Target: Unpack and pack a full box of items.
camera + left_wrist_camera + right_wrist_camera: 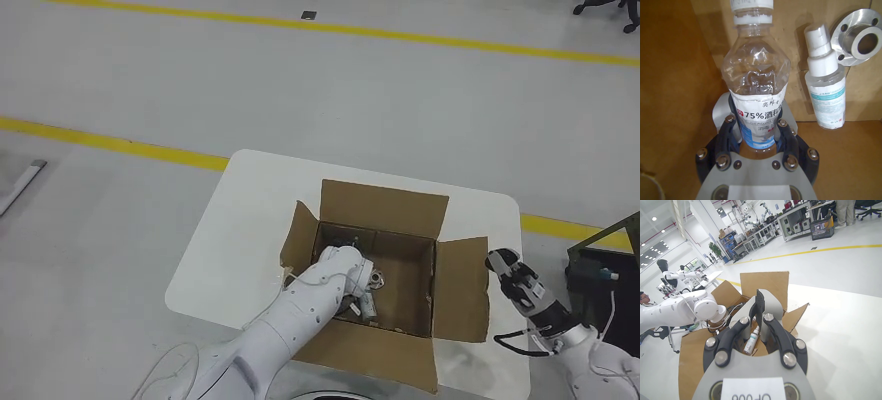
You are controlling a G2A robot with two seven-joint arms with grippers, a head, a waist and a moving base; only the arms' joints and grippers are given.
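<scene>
Left end effector point(757, 119) clenched on alcohol bottle point(756, 75) at label band; thin crumpled plastic, light, probably squashes. Right end effector point(761, 303) looks clenched, empty.

box point(385, 208) on table point(250, 220) | L hand point(756, 113) w/ bottle point(755, 75) in box | R hand point(512, 272) right of box

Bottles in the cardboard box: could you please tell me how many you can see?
2. A large clear bottle is held by the left gripper; a small spray bottle lies beside it, next to a metal flange. The left arm may hide others.
</scene>
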